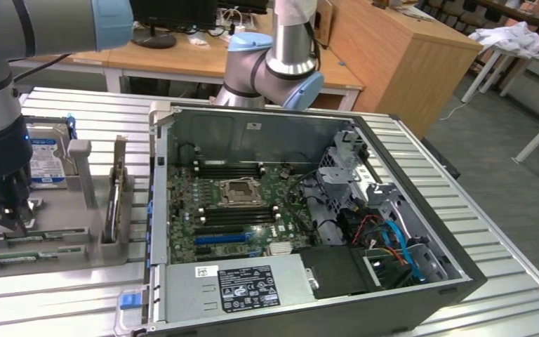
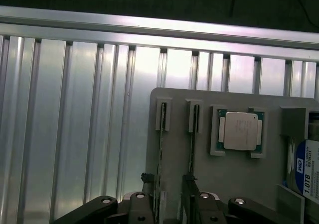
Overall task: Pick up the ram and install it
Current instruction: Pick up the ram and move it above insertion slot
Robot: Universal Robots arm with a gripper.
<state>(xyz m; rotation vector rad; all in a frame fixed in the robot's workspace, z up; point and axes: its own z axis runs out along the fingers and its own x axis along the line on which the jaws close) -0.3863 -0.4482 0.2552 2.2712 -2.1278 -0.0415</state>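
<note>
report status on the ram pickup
gripper open, down over the ram. ram on edge in tray slot, not yet lifted. second stick close beside one finger.

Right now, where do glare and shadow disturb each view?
Wrist view: strong glare on the ribbed metal table, darkness beyond its edge rail. Exterior view: even room light, a mild sheen on the table, and the motherboard lies in the shade of the computer case walls.
</note>
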